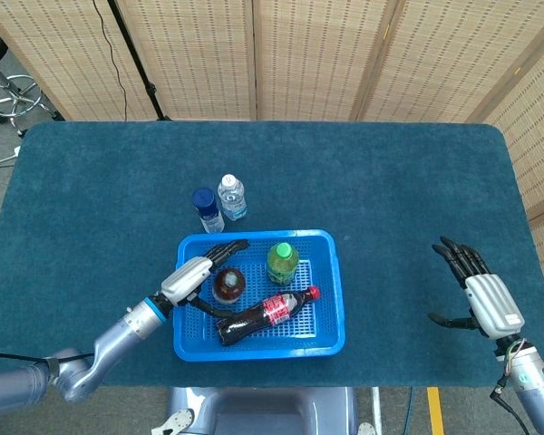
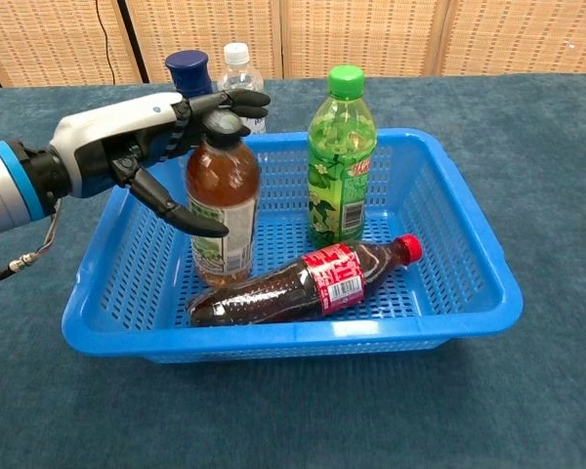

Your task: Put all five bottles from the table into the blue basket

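Note:
A tea bottle [image 1: 228, 285] [image 2: 223, 210] with amber liquid and a black cap stands upright in the blue basket [image 1: 335, 290] [image 2: 469, 234], at its left side. My left hand [image 1: 195, 272] [image 2: 127, 147] is beside it with its fingers spread, some behind the cap and the thumb in front of the label. A green bottle [image 1: 282, 262] [image 2: 341, 161] stands in the basket. In front of both, a cola bottle [image 1: 263, 314] [image 2: 293, 288] lies on its side. My right hand [image 1: 476, 294] hovers open far to the right.
Two bottles stand on the table behind the basket's far left corner: one with a dark blue cap [image 1: 206, 208] [image 2: 189, 76] and a clear water bottle [image 1: 232, 197] [image 2: 237, 61]. The teal table [image 1: 390, 181] stretches wide around the basket.

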